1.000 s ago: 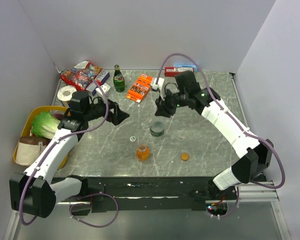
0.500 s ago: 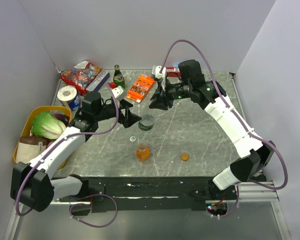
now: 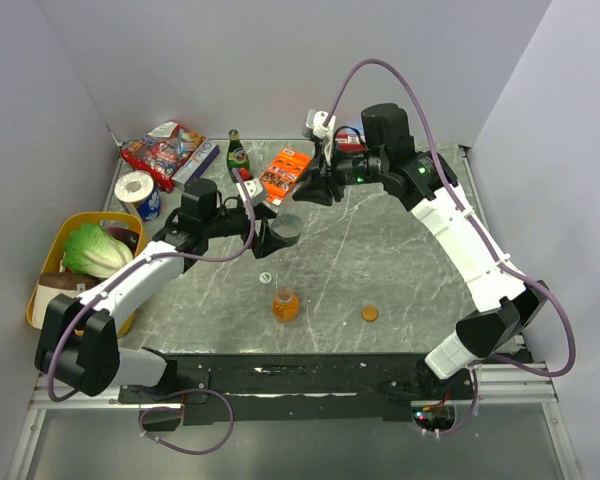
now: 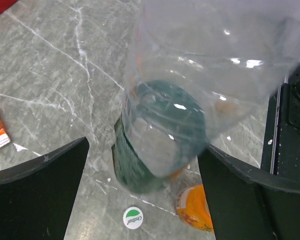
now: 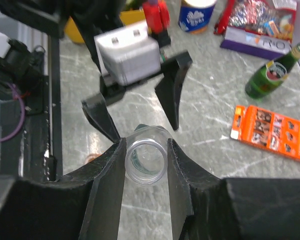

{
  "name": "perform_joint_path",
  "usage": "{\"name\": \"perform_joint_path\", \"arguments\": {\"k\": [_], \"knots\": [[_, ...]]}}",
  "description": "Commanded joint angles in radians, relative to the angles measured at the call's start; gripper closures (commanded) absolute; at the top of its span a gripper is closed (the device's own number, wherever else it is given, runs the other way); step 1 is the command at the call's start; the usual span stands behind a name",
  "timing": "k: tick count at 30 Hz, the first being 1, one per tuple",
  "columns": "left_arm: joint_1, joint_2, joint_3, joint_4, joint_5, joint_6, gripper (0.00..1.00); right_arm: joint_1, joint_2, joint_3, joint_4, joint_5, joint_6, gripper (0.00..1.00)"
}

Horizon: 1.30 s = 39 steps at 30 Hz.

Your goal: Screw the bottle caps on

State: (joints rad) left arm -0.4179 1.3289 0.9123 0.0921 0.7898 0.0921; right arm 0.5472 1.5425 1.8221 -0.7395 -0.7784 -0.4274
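Note:
My right gripper (image 3: 305, 202) is shut on the clear open neck of the grey-green translucent bottle (image 3: 286, 229) and holds it tilted above the table; the neck shows between its fingers in the right wrist view (image 5: 146, 160). My left gripper (image 3: 264, 233) is open, its fingers either side of the bottle's base (image 4: 160, 140) and apart from it. The orange bottle (image 3: 286, 305) stands near the front and also shows in the left wrist view (image 4: 196, 209). The whitish cap with green mark (image 3: 266, 276) (image 4: 133, 218) lies on the table. The orange-brown cap (image 3: 369, 313) lies to the right.
A tall green glass bottle (image 3: 238, 158), an orange packet (image 3: 281, 174) and snack bags (image 3: 164, 148) lie at the back. A roll or can (image 3: 138, 190) sits at the back left. A yellow basket (image 3: 52, 252) with lettuce stands at the left edge.
My right gripper has carried the grey-green bottle up and to the left. My left gripper has moved right, so its open fingers now flank the bottle.

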Motion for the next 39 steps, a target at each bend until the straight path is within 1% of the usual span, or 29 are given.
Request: {"name": "perform_joint_path", "arguments": {"k": [1,4,8,16,19,23,25,26,29,34,36,38,39], "knots": [[-0.018,0.024,0.051,0.079,0.064,0.040,0.04,-0.001,0.021,0.078,0.054,-0.082,0.065,1.00],[-0.036,0.049,0.056,0.116,0.068,0.029,0.04,-0.001,0.027,0.080,0.068,-0.101,0.093,1.00],[-0.051,0.082,0.086,0.098,0.068,0.054,0.04,-0.001,0.030,0.083,0.066,-0.111,0.095,1.00],[-0.051,0.090,0.082,0.097,0.068,0.072,0.03,-0.001,0.025,0.069,0.107,-0.120,0.137,1.00],[-0.051,0.090,0.077,0.103,0.063,0.070,0.01,-0.001,0.036,0.080,0.098,-0.125,0.138,1.00],[-0.051,0.090,0.077,0.092,0.057,0.083,0.10,-0.003,0.038,0.071,0.092,-0.122,0.131,1.00],[-0.051,0.087,0.071,0.087,0.054,0.086,0.12,-0.001,0.038,0.065,0.089,-0.116,0.127,1.00],[-0.051,0.084,0.069,0.084,0.054,0.087,0.17,-0.001,0.038,0.060,0.089,-0.111,0.128,1.00],[-0.051,0.078,0.065,0.072,0.049,0.086,0.23,-0.003,0.033,0.048,0.091,-0.105,0.128,1.00],[-0.048,0.059,0.040,0.061,0.034,0.103,0.25,-0.001,0.036,0.054,0.091,-0.102,0.130,1.00],[-0.042,0.049,0.028,0.067,0.028,0.090,0.31,-0.001,0.042,0.063,0.089,-0.104,0.128,1.00],[-0.032,0.041,0.022,0.067,0.028,0.075,0.37,-0.001,0.045,0.068,0.086,-0.108,0.128,0.87],[-0.029,0.038,0.011,0.066,0.029,0.072,0.40,-0.001,0.045,0.071,0.084,-0.108,0.131,0.77]]}}
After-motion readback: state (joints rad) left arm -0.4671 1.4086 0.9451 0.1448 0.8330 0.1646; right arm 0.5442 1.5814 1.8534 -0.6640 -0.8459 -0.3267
